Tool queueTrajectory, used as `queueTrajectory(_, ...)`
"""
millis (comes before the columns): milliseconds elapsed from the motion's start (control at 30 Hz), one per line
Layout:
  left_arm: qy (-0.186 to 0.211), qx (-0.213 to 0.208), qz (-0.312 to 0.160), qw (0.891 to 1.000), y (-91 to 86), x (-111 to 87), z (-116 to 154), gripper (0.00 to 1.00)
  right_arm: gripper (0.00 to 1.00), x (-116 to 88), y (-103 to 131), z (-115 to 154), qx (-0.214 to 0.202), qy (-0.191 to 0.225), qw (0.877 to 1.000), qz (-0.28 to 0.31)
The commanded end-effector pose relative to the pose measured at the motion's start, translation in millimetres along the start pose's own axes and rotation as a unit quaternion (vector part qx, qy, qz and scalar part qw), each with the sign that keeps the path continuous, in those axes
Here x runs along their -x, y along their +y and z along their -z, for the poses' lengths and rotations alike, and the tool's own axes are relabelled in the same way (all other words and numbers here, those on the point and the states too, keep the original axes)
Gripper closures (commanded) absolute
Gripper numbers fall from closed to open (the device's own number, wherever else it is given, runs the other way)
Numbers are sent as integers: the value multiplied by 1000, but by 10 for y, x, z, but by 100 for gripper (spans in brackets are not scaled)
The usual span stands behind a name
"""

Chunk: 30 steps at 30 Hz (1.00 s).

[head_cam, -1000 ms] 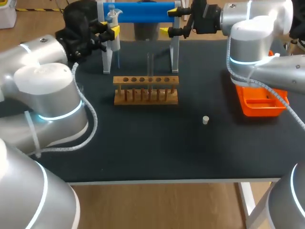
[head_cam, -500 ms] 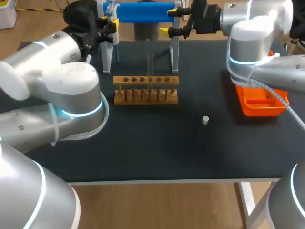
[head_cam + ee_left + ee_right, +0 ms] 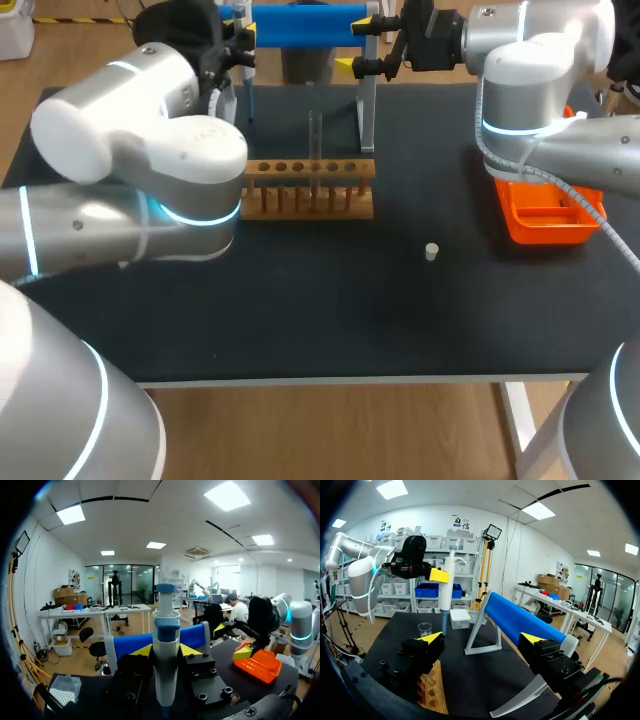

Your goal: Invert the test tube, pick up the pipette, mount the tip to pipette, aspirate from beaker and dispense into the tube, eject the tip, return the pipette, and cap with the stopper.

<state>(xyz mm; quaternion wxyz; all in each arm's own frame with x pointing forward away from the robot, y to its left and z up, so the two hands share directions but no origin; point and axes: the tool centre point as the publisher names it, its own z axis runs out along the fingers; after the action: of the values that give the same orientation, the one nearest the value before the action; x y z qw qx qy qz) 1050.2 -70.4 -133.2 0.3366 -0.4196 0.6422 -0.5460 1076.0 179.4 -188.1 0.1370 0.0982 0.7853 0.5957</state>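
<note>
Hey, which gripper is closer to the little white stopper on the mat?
Right. The right gripper sits open at the blue stand's right end, behind the stopper; the left gripper, shut on the pipette, is at the stand's left end, farther off.

Bright, even light from ceiling panels (image 3: 227,495) — faint soft shadows by the wooden rack (image 3: 306,188) on the dark table (image 3: 350,310); the left arm (image 3: 150,150) gleams silver, the pipette (image 3: 166,665) evenly lit.

Blue-and-white pipette (image 3: 166,665) — upright, gripped
</note>
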Motion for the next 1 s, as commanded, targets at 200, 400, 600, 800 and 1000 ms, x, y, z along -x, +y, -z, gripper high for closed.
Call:
queueTrajectory(200,-34,50,-5,998,-67,35,-232,100,0,-13,-6,1,1,-2,1000,1)
queueTrajectory(400,-52,62,8,997,-40,125,-315,100,0,-13,-6,1,1,-2,1000,1)
queueTrajectory(600,-63,76,15,995,9,196,-416,100,0,-13,-6,1,1,-2,1000,1)
queueTrajectory(800,-69,91,20,993,63,263,-524,100,0,-13,-6,1,1,-2,1000,1)
queueTrajectory(1000,-72,108,16,991,93,315,-640,100,0,-13,-6,1,1,-2,1000,1)
